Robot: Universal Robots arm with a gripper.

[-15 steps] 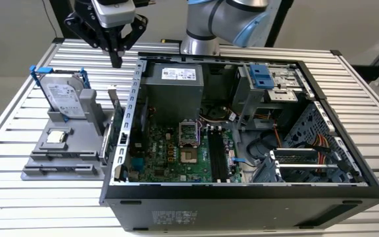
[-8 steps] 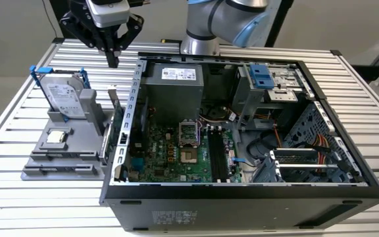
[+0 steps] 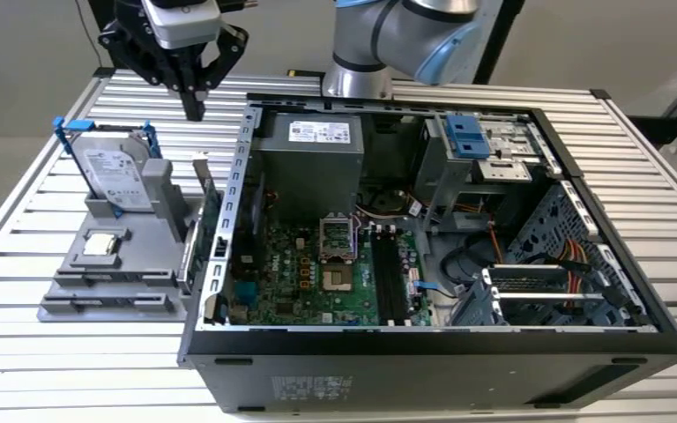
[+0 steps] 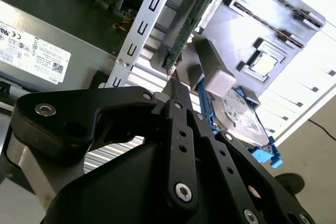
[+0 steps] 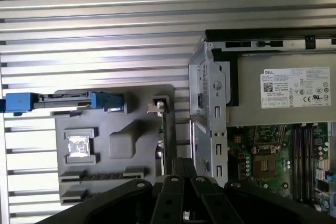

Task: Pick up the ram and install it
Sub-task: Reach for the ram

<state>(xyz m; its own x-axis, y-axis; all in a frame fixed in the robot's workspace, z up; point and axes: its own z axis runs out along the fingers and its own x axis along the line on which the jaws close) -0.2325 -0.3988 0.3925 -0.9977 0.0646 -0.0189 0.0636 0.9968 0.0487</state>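
Observation:
The ram (image 3: pixel 205 204) is a thin stick standing on its long edge in the low slotted holders at the grey fixture's front. In the first wrist view the ram (image 5: pixel 163 135) shows edge-on; in the second wrist view an expansion card shows as a green board. My gripper (image 3: pixel 194 107) hangs above the far end of the expansion card, apart from it, fingers pointing down and shut with nothing between them. Its black fingers (image 4: pixel 176 95) meet at one tip. The black memory slots (image 3: pixel 388 275) lie on the motherboard inside the case.
A silver hard drive in a blue frame (image 3: pixel 115 172) stands upright on the fixture, a square processor chip (image 3: pixel 103 245) lies in front of it. The open computer case (image 3: pixel 433 352) with its power supply (image 3: pixel 309 167) takes the exterior view's right. The slatted table (image 3: pixel 10 264) surrounds everything.

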